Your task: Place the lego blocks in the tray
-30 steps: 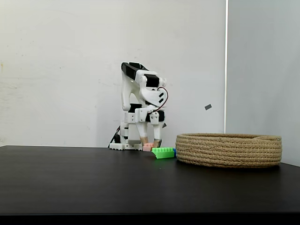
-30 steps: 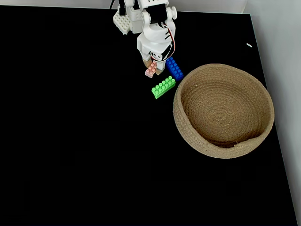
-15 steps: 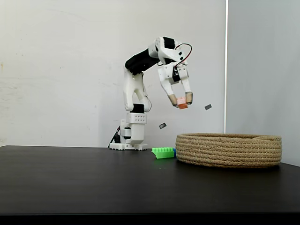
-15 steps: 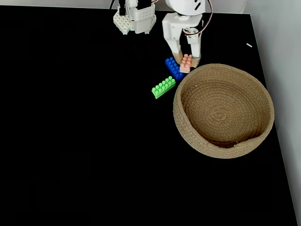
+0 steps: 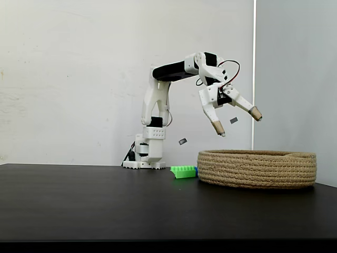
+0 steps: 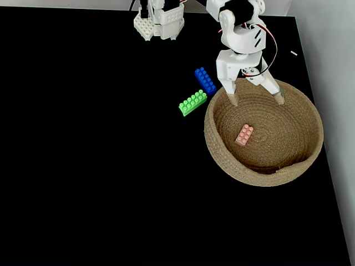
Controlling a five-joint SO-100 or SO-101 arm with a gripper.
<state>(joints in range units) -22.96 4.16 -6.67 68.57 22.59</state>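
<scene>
Hanging above the near-arm side of the tray (image 6: 310,152), the pincer (image 6: 256,100) is spread wide and holding nothing! In the side-on fixed view the pincer (image 5: 238,122) sits well clear of the rim of the tray (image 5: 258,168), its two tan-tipped fingers (image 5: 217,127) splayed far apart and pointing down and outward.

Down inside, the pink brick (image 6: 244,134) lies flat on the tray floor, just off centre, studs up, below the open fingers and apart from them. It's a small pale pink piece, turned at a slight diagonal in the top-down fixed view.

Out on the black desk (image 6: 83,166), two bricks lie loose. The green brick (image 6: 193,102) is bright and long, with rows of studs, set at a diagonal just beside the tray's left wall as the top-down view shows it. The blue brick (image 6: 205,81) lies just behind it, nearer the arm's base, angled the other way, close to the tray rim and to the left of the pincer. From the side-on view the green brick (image 5: 183,171) shows at the tray's left edge, with only a sliver of blue at its right end.

The tray is wide, round and shallow, coiled tan rope with low ribbed walls.
</scene>
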